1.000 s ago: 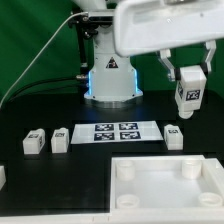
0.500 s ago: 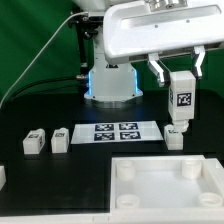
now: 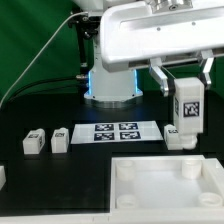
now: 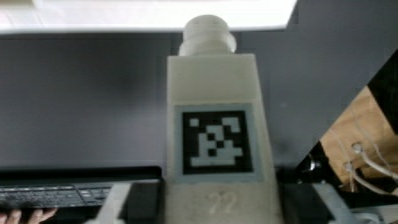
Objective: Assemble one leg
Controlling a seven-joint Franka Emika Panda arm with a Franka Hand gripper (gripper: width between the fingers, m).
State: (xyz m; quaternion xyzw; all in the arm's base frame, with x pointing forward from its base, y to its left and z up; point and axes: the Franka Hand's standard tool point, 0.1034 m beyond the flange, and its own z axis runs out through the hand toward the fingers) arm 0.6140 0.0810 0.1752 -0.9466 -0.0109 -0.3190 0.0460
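My gripper [image 3: 186,82] is shut on a leg [image 3: 186,106], a small white block with a black-and-white tag on its front face. It hangs upright above the table at the exterior view's right, in front of another leg [image 3: 178,137] lying there. In the wrist view the held leg [image 4: 217,110] fills the middle, tag facing the camera and a round peg at its far end; the finger pads [image 4: 151,203] press on both its sides. The large white square panel [image 3: 165,185] with round corner sockets lies at the front right.
Two more legs [image 3: 35,142] [image 3: 60,139] lie on the black table at the exterior view's left. The marker board [image 3: 115,131] lies at the middle. The robot base [image 3: 112,80] stands behind it. A white part's edge [image 3: 2,177] shows at the far left.
The gripper has moved slightly toward the front with the leg held in it. The leg now hangs in front of the leg lying on the table.
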